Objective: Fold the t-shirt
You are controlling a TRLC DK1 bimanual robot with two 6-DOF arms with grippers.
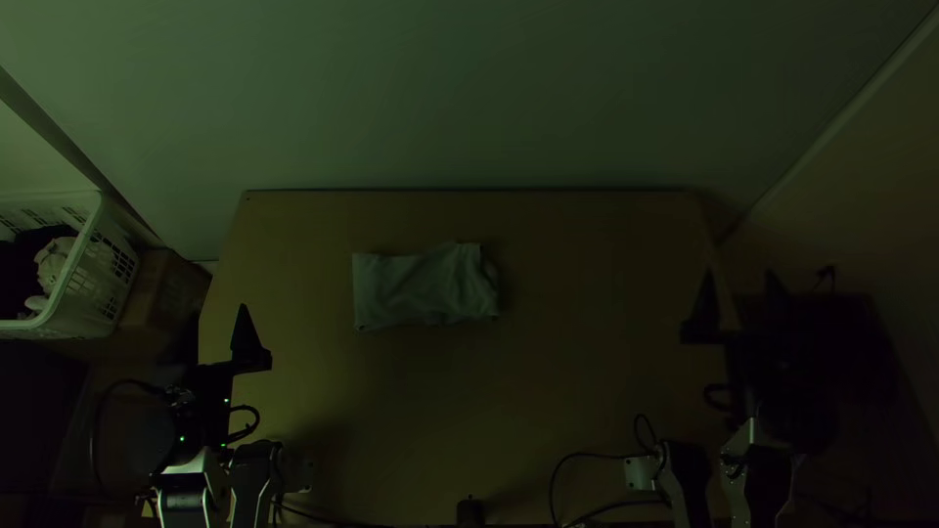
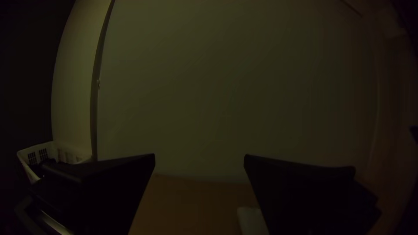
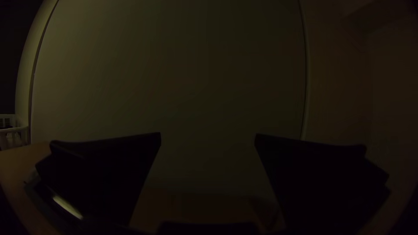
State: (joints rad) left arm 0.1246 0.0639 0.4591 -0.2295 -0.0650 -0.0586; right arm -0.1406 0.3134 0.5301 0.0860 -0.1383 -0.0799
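Well, the folded t-shirt (image 1: 425, 286) lies at eleven o'clock from the wooden table's (image 1: 587, 391) middle. The left gripper (image 1: 215, 315), near nine, and right gripper (image 1: 740, 276), near three, have fingers spread wide.

With my left arm (image 1: 186, 494) at lower left of the frame and right arm (image 1: 748, 445) at lower right, I hold my left pincer (image 1: 215, 311) and right pincer (image 1: 740, 276) wide open, fingers pointing up the frame.
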